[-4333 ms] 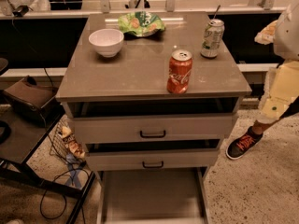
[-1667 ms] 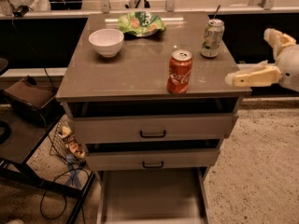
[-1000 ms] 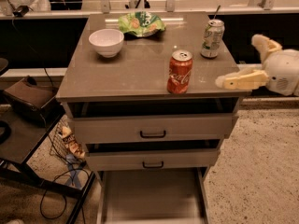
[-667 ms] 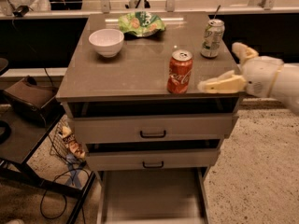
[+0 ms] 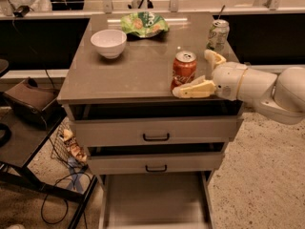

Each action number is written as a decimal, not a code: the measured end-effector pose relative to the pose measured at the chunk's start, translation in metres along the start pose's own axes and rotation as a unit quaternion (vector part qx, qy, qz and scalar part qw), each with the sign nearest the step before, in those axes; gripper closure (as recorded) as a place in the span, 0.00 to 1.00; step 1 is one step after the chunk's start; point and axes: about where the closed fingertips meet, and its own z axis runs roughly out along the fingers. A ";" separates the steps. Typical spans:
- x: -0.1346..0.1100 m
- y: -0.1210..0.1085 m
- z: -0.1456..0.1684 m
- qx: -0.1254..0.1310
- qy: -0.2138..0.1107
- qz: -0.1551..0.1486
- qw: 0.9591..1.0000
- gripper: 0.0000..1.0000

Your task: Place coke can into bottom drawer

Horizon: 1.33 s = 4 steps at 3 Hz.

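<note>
The coke can [image 5: 184, 69] stands upright near the front right of the cabinet top [image 5: 138, 73]. My gripper [image 5: 196, 73] reaches in from the right at can height. It is open, with one finger [image 5: 193, 89] in front of the can's base and the other finger [image 5: 214, 57] behind and to the right. The can sits at the mouth of the fingers and nothing is gripped. The bottom drawer [image 5: 155, 202] is pulled out at the foot of the cabinet, its flat floor bare.
A white bowl [image 5: 108, 43] and a green chip bag [image 5: 144, 24] sit at the back of the top. A white-and-green can with a straw [image 5: 217, 34] stands just behind my gripper. Two closed drawers with dark handles [image 5: 156, 137] lie below. A wire basket [image 5: 66, 144] stands left.
My arm has swung down from the right side of the cabinet and moved left across the top. The open fingers now flank the coke can. The can has not moved.
</note>
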 end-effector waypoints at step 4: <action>-0.016 0.020 0.032 -0.029 -0.017 -0.002 0.999 0.98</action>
